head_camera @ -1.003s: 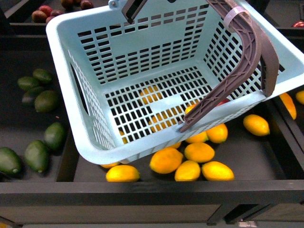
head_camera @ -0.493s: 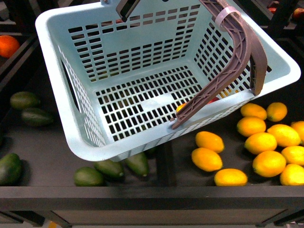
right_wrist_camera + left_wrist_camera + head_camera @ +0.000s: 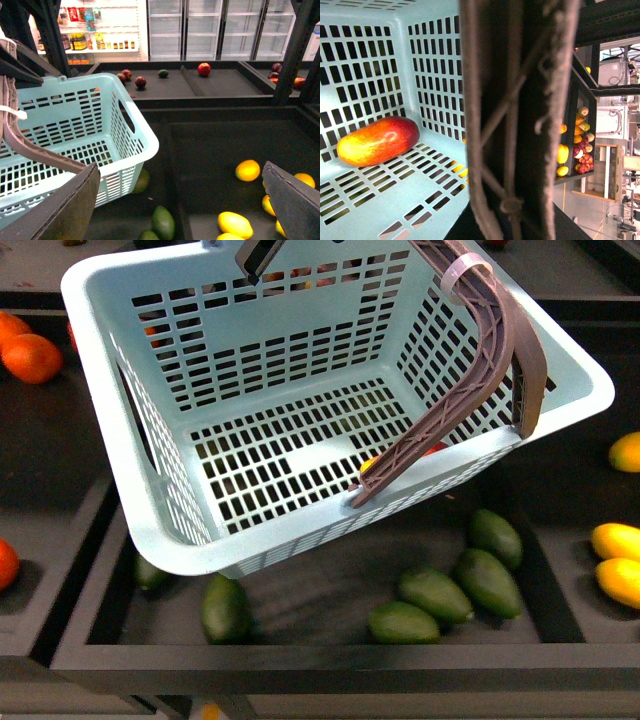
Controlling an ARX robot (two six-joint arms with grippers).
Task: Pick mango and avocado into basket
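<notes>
near edge of the tabletop [image 3: 310, 585]: loose avocados [image 3: 435, 593] lying scattered. above them the basket [image 3: 130, 440] hangs tilted, and the mango [image 3: 377, 140] lies on its side on the slotted floor, against a wall. right tool [image 3: 180, 210] spread wide, holding nothing. left tool hidden behind the brown handle [image 3: 520, 100], can't tell its grip. oranges [image 3: 30, 355] far left

Right pincer [image 3: 181, 167], seen in the right wrist view: two fingers [image 3: 55, 210], matte charcoal-grey. They are broad flat slabs that narrow to blunt, angled tips. Surface plain, faintly grainy. A thin paler line runs along each inner edge. Both fingers are alike in colour and shape.
</notes>
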